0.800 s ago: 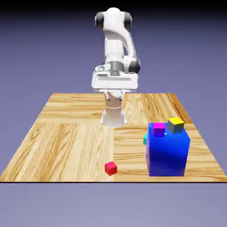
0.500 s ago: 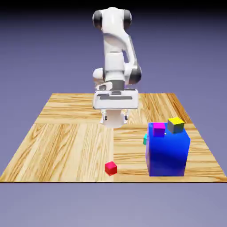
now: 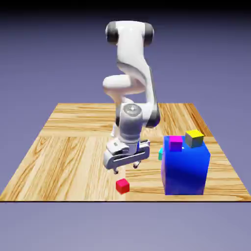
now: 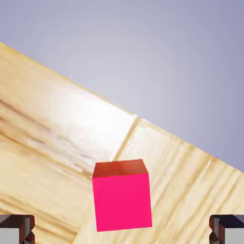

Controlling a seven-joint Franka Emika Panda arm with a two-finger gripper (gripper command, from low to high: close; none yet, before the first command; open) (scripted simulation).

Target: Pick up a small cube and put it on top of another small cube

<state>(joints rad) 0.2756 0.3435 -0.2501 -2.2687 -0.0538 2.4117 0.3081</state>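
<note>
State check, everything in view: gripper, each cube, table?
Gripper: open, nothing held, above the red cube.
Red cube: on the table, not gripped.
Magenta cube: nothing on top of it; exact support unclear.
Yellow-topped grey cube: nothing on top of it.
Big blue cube: standing on the table.
Cyan thing: mostly hidden behind the big blue cube.
Table: bearing the red and big blue cubes.

No readable text or numbers anywhere.
</note>
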